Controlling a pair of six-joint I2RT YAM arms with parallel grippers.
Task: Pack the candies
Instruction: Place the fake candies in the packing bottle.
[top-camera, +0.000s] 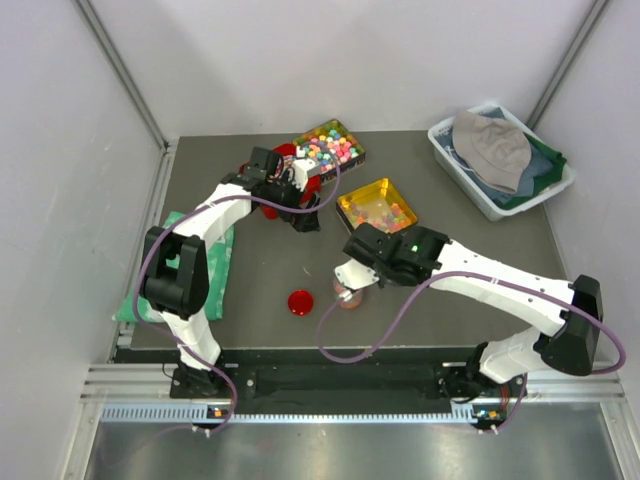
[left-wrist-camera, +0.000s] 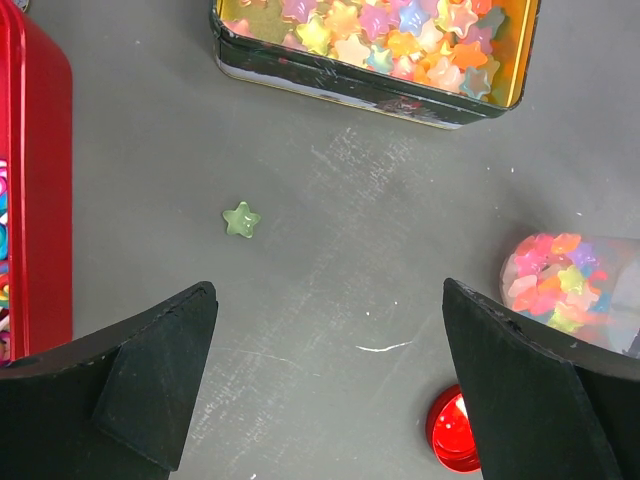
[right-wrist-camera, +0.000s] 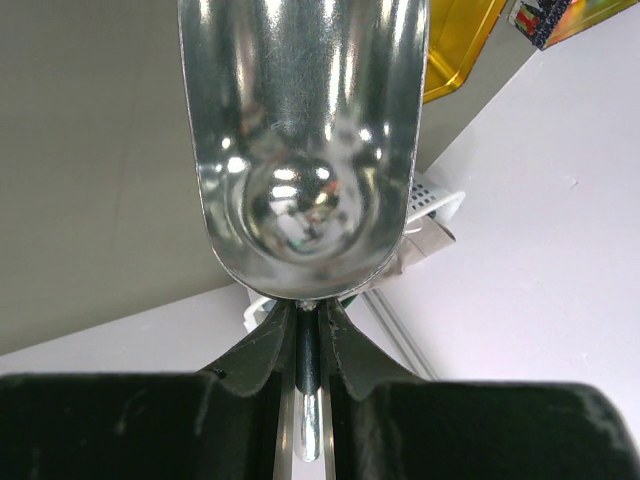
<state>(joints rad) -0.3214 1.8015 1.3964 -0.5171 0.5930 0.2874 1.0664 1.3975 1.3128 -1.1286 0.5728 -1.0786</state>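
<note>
Lying ahead of the spread left gripper, seemingly untouched: green candy.

Dark grey table, plain pale walls on three sides, slanting metal corner struts, even light

A white bin is sitting at the tabletop's far right corner, holding a grey hat over dark fabric. A green cloth is lying along the left edge.
</note>
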